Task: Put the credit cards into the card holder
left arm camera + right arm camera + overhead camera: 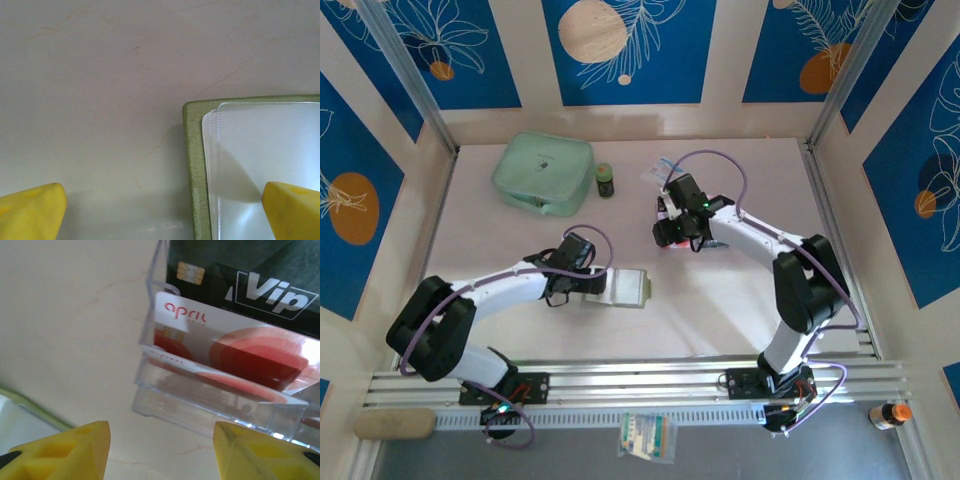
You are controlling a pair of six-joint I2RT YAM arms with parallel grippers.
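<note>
The credit cards [235,347] stand upright in a clear plastic rack [210,400]: a black "Vip" card [250,280] behind whitish ones with a big red dot. My right gripper [162,450] is open just in front of the rack, with nothing between its yellow fingers [75,450]. From above, the right gripper [672,232] is at mid-table beside the cards [662,206]. The olive-green card holder [625,287] lies open, its clear sleeves [265,150] facing up. My left gripper [162,210] is open and straddles the holder's left edge [192,150], one fingertip [292,210] over the sleeves.
A mint-green zip pouch [542,172] and a small dark bottle [605,179] sit at the back left. A white-and-blue sachet [662,168] lies behind the right gripper. Framed walls enclose the table, and a metal rail [640,380] runs along its near edge.
</note>
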